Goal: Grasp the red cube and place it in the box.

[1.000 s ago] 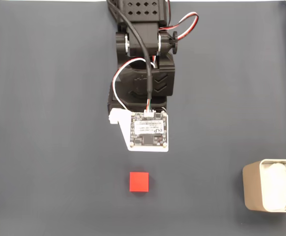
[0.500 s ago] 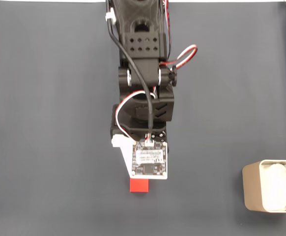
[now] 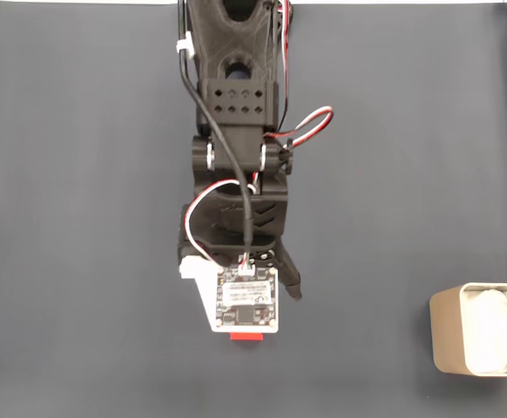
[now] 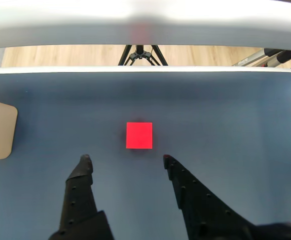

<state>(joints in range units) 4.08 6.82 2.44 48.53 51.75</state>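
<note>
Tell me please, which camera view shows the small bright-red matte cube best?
The wrist view: the small bright-red matte cube lies whole and uncovered beyond the open black gripper. In the fixed view the arm's circuit board hides most of it, leaving a red sliver.

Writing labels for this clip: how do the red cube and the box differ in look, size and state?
The red cube is bright red; the box is pale beige. The cube is much smaller than the box. The cube is a solid block lying bare ahead of the open fingers; the box is an open container holding white wadding. Both rest on the dark mat.
</note>
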